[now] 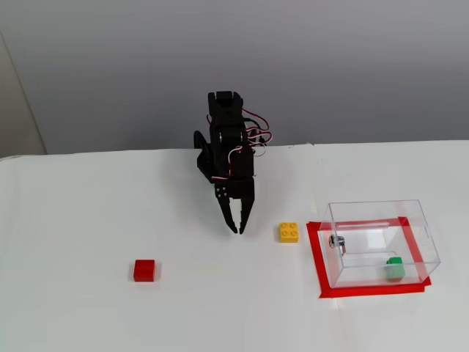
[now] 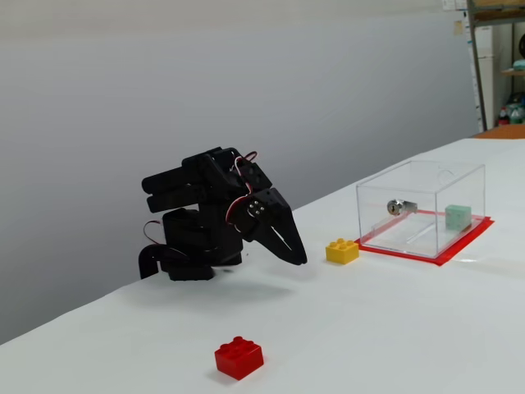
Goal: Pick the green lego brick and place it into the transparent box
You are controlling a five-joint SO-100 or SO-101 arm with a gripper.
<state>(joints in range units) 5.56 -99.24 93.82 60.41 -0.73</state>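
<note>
Two fixed views: small bright green square plastic brick (image 1: 395, 268) lies inside the clear rectangular plastic box (image 1: 419, 222) on red tape (image 1: 315, 257). Black two-finger gripper (image 1: 237, 229), jaws nearly closed and empty, points down above the white table (image 1: 88, 220), left of a yellow studded brick (image 1: 289, 232); red brick (image 1: 144, 270) well apart.

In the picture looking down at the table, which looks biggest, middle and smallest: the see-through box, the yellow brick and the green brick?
1. The transparent box, by far the largest.
2. The yellow brick and the green lego brick look about alike. The green one sits inside the box behind its wall, so I won't rank them.
</note>
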